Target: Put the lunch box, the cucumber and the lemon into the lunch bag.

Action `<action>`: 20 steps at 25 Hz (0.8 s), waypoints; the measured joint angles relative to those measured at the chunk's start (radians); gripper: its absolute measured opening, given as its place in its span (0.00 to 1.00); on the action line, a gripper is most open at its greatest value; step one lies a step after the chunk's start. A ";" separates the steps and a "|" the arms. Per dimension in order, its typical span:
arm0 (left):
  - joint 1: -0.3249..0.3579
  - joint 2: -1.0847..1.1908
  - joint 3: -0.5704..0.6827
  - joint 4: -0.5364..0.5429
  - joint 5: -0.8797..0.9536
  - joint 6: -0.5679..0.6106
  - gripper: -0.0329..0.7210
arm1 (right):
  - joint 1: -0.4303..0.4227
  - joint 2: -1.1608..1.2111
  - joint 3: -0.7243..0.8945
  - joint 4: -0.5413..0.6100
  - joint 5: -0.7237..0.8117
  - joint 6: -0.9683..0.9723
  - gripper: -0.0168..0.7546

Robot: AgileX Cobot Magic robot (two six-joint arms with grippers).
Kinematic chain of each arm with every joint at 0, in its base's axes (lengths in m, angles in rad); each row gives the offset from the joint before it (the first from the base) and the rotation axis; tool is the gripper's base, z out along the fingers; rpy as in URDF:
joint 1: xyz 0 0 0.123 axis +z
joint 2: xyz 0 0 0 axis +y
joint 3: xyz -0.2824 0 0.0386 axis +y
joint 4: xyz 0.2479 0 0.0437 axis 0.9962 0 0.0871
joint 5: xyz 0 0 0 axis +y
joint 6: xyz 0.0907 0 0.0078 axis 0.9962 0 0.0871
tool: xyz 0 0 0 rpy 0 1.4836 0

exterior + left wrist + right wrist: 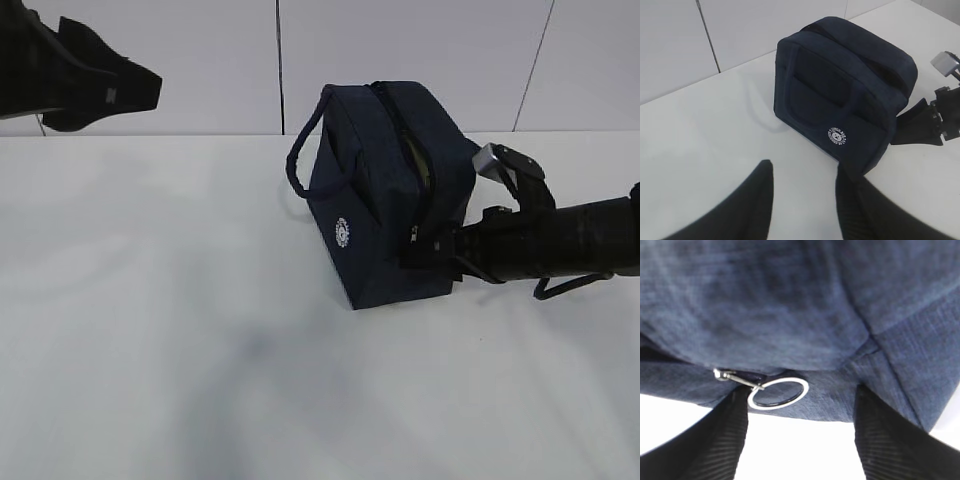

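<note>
exterior view: one lunch bag [385,200] at frame centre, two grippers.
right gripper [800,440] spread against its zipper ring [778,393]; left gripper [802,200] parted, empty, upper left.

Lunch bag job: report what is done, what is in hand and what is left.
Done: no lunch box, cucumber or lemon shows on the table, so they may be inside the bag, though its contents are hidden. In hand: the right gripper is open at the bag's end, its fingers either side of the ring pull, gripping nothing. The left gripper hangs open, apart. Left: the zipper looks partly open.
</note>
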 joint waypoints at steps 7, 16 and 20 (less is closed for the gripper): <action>0.000 0.000 0.000 0.000 -0.002 0.000 0.44 | 0.000 0.000 -0.022 0.000 0.000 0.000 0.37; 0.000 0.000 0.000 0.000 -0.002 0.000 0.44 | 0.000 0.000 -0.024 0.000 -0.006 -0.041 0.31; 0.000 0.000 0.000 0.000 -0.002 0.000 0.44 | 0.000 0.000 -0.026 -0.021 -0.004 -0.035 0.31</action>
